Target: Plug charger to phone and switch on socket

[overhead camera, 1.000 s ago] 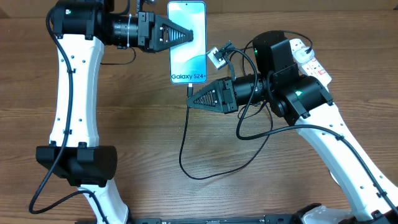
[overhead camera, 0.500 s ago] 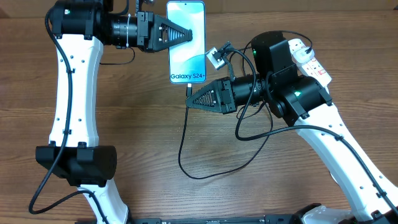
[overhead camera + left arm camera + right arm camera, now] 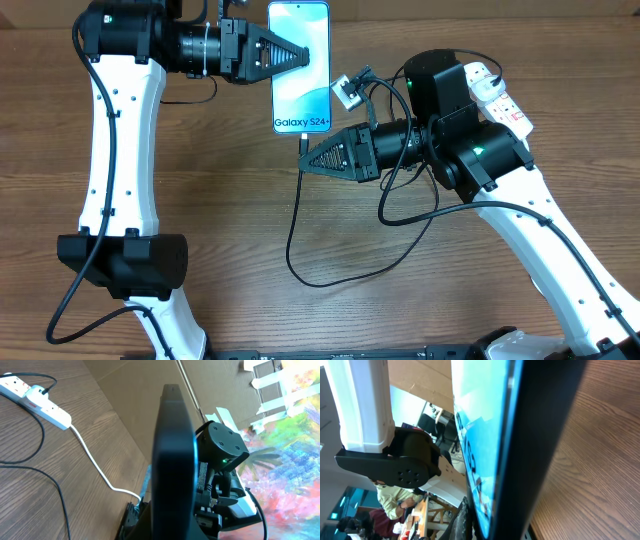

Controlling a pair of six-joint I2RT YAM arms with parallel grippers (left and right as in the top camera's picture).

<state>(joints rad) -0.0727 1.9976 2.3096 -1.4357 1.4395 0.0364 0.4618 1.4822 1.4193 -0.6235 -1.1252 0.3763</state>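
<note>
Brown tabletop (image 3: 230,200) spreads wide between the left arm (image 3: 125,150) and charger (image 3: 293,235).

A: Overhead position?
B: Fixed above the desk (image 3: 230,200), facing straight down, far enough to show a wide stretch of it.
A: Wrist units?
B: Left wrist sights along the phone (image 3: 172,460) edge-on; right wrist faces its lit screen obliquely. Both very near. All three views share the phone.

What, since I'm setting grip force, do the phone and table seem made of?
The phone: glossy glass-like front, judging by its bright lit screen; dark matte edge, plastic or metal unclear. The table: matte brown wood grain, possibly laminate.
</note>
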